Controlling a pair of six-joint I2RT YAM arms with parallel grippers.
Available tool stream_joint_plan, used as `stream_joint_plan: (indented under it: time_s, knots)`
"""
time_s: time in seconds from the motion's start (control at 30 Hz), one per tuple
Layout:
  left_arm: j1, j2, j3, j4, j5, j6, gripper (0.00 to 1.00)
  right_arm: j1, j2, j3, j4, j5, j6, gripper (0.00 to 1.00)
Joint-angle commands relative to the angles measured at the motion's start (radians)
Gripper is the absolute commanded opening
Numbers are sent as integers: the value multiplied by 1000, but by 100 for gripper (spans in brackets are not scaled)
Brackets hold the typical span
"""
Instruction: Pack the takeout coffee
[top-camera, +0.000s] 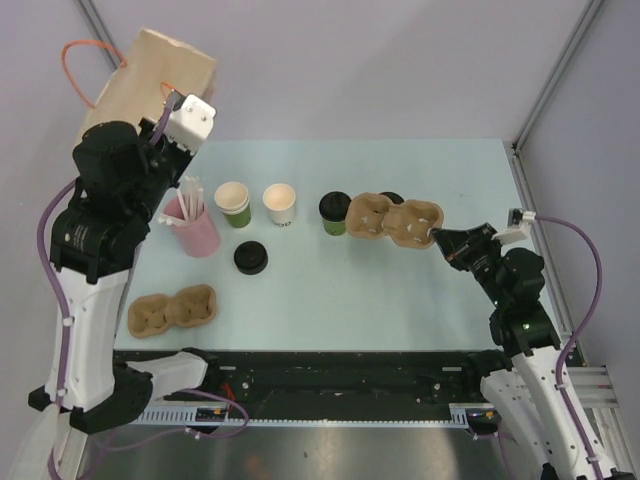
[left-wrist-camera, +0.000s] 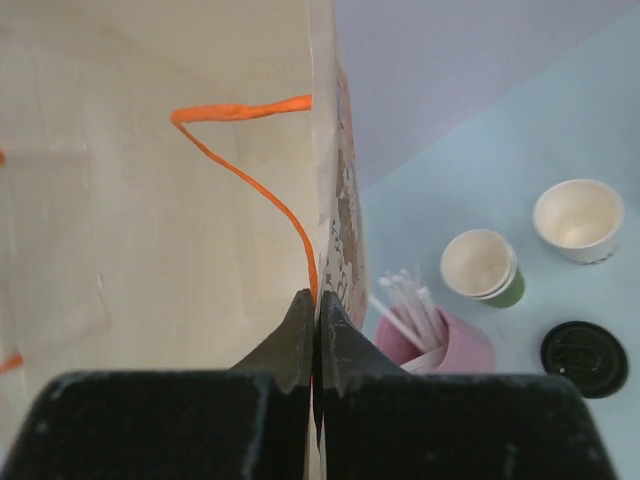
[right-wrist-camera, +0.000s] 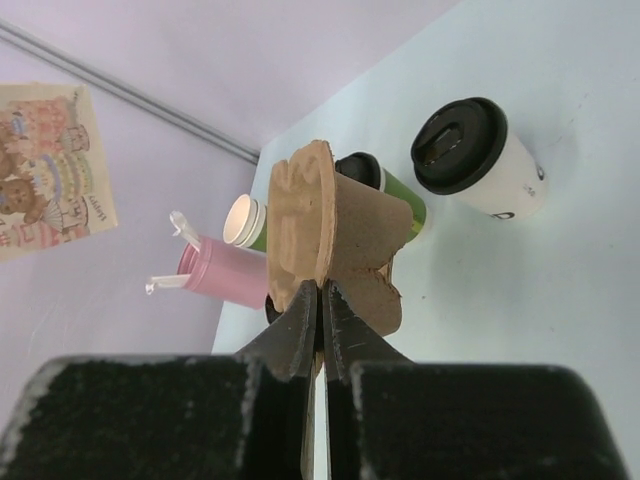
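Over the table, left hand pinches the paper bag; right hand pinches a cup carrier

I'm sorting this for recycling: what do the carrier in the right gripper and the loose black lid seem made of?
The held carrier looks like moulded paper pulp: matte brown, rough, with soft-edged wells. The loose lid is probably plastic: black and smooth, with a crisp moulded rim and a slight sheen.
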Motion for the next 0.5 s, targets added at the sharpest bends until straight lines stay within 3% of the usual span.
stream_joint_plan:
  time_s: [0.0, 0.27, 0.47]
  knots:
    - [-81, -121, -65, 23, 196, 1, 0, -122, 1, 7, 14, -169, -18, 0]
    - [-361, -216, -386, -59, 212, -103, 0, -450, -53, 16, -147, -436, -59, 0]
    - [-486, -236, -512, -139, 382, -119, 0, -670, -62, 16, -314, -662, -156, 0]
